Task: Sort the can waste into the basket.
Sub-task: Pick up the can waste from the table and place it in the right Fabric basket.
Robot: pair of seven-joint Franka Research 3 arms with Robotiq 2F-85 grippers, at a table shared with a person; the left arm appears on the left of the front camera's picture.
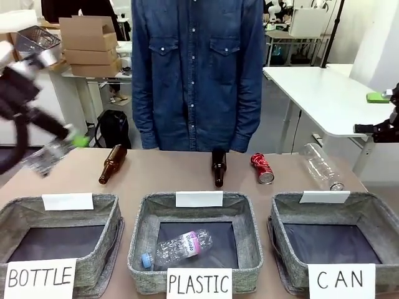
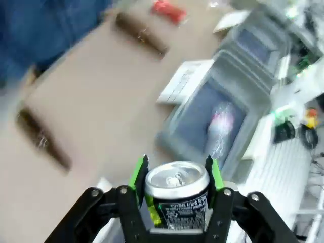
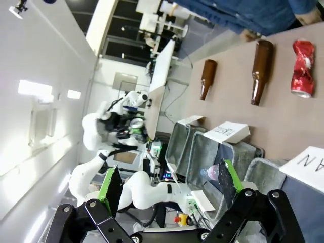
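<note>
My left gripper (image 2: 175, 169) is shut on a dark and silver can (image 2: 178, 195), its green pads clamping both sides. In the front view that gripper (image 1: 60, 149) hangs blurred above the table's far left corner with the can (image 1: 45, 158) in it. A dented red can (image 1: 262, 168) lies on the table near the person, right of centre; it also appears in both wrist views (image 2: 169, 11) (image 3: 302, 68). The grey basket signed "CAN" (image 1: 374, 202) stands at the front right with a bare dark floor. My right gripper (image 3: 169, 185) is open and holds nothing, off the table's right edge (image 1: 388, 124).
Two brown glass bottles (image 1: 112, 164) (image 1: 218, 167) and a clear plastic bottle (image 1: 321, 167) lie along the far side. The "PLASTIC" basket (image 1: 143, 215) holds a plastic bottle (image 1: 181, 245); the "BOTTLE" basket (image 1: 106, 205) stands at the front left. A person in denim (image 1: 196, 75) stands behind the table.
</note>
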